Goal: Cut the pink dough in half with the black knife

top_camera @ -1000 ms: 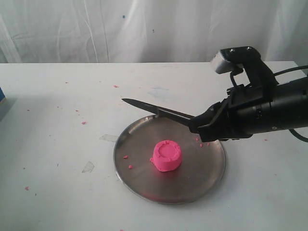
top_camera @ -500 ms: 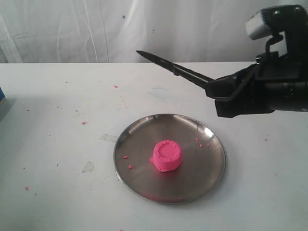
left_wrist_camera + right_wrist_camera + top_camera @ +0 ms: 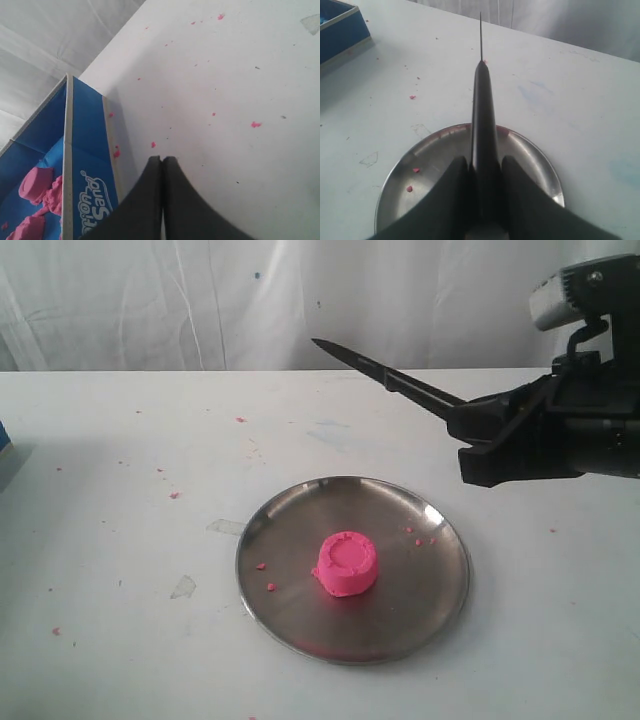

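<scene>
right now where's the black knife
On the right of the exterior view, the black knife is held in the air by the right gripper, tip up and left, above the steel plate holding the pink dough.

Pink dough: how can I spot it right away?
Look at the white table, then the round steel plate on it. The pink dough sits near the plate's middle: a small round puck with a ringed top, far bigger than the tiny pink crumbs beside it.
</scene>
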Robot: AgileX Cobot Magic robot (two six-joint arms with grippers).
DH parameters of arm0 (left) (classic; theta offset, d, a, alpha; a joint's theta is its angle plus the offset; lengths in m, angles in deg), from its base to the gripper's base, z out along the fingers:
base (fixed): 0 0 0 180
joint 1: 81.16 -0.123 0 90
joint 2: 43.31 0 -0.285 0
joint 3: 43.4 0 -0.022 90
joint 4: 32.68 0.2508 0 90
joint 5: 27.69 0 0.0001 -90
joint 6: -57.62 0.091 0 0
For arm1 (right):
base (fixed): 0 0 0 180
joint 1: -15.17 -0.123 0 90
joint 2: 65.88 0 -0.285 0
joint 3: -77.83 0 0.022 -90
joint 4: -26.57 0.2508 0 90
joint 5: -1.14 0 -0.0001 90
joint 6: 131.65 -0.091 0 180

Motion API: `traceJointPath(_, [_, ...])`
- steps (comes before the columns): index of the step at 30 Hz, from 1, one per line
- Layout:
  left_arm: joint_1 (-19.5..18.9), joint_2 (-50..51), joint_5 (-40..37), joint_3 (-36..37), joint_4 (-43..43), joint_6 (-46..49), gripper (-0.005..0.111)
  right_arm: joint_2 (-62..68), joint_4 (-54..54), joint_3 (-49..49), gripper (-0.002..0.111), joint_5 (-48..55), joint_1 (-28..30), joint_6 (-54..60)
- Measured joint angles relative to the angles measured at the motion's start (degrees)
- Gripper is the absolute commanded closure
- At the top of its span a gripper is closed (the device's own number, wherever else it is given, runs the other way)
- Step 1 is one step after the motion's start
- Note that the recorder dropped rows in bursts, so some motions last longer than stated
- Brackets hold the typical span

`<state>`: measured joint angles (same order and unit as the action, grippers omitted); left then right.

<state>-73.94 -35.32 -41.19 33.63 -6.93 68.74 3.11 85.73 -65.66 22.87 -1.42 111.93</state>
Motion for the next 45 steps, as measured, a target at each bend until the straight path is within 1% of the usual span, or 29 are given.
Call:
traceJointPath(8, [0.0, 0.0, 0.23, 0.0, 0.65, 0.26, 0.107, 0.0, 0.0, 0.11, 0.108, -1.11, 0.0, 0.0])
traceJointPath(9, [0.0, 0.0, 0.66, 0.0, -0.37, 0.0, 0.107, 0.0, 0.0, 0.34, 0.108, -1.21, 0.0, 0.0])
traceJointPath(11, [0.0, 0.0, 3.04, 0.0, -5.42, -3.06, 0.107, 0.0, 0.0, 0.9, 0.108, -1.43, 0.0, 0.0])
traceJointPath(13, [0.0, 0.0, 8.05, 0.0, -13.24, -7.77, 0.107, 0.0, 0.0, 1.13, 0.108, -2.04, 0.0, 0.0])
traceJointPath(16, [0.0, 0.0, 21.9, 0.06, -25.23, -20.37, 0.107, 0.24, 0.0, 1.24, 0.108, -2.84, 0.0, 0.0])
traceJointPath(18, [0.0, 0.0, 32.32, 0.06, -28.26, -30.02, 0.107, 0.72, 0.0, 1.24, 0.108, -2.84, 0.0, 0.0])
traceJointPath(20, [0.0, 0.0, 40.93, 0.06, -29.23, -36.34, 0.107, 1.46, 0.0, 1.24, 0.108, -2.73, 0.0, 0.0])
traceJointPath(22, [0.0, 0.0, 44.18, -0.4, -29.54, -38.92, 0.107, 2.43, 0.0, 1.24, 0.108, -2.35, 0.0, 0.0])
traceJointPath(26, [0.0, 3.41, 46.51, -6.46, -29.09, -45.48, 0.107, 4.6, 0.0, 1.24, 0.108, -1.86, 0.0, 0.0])
traceJointPath(27, [0.0, 4.6, 46.77, -8.66, -27.94, -47.2, 0.107, 4.99, 0.0, 1.24, 0.108, -1.59, 0.0, 0.0])
traceJointPath(29, [0.0, 8.34, 47.3, -13.42, -21.56, -51.39, 0.107, 5.71, 0.0, 1.24, 0.108, -1.02, 0.0, 0.0])
traceJointPath(31, [0.0, 12.68, 48.36, -17.76, -10.33, -56.26, 0.107, 5.92, 0.0, 1.24, 0.108, -0.62, 0.0, 0.0])
traceJointPath(34, [0.0, 21.7, 52.29, -23.33, 7.57, -65.25, 0.107, 5.92, -0.11, 1.24, 0.108, 0.44, 0.0, 0.86])
traceJointPath(35, [0.0, 25.16, 53.98, -24.81, 13.29, -67.01, 0.107, 5.92, -0.23, 1.24, 0.108, 0.86, 0.0, 1.2])
traceJointPath(38, [0.0, 35.94, 56.56, -27.43, 25.83, -68.96, 0.107, 5.92, -0.44, 1.24, 0.108, 3.53, 0.0, 2.51])
traceJointPath(41, [0.0, 47.69, 56.39, -27.68, 32.06, -67.77, 0.107, 5.92, -0.78, 1.24, 0.108, 7.3, 0.0, 3.05])
traceJointPath(45, [0.0, 62.13, 57.42, -27.68, 34.03, -66.54, 0.107, 5.92, -2.06, 1.24, 0.108, 13.03, 0.0, 4.97])
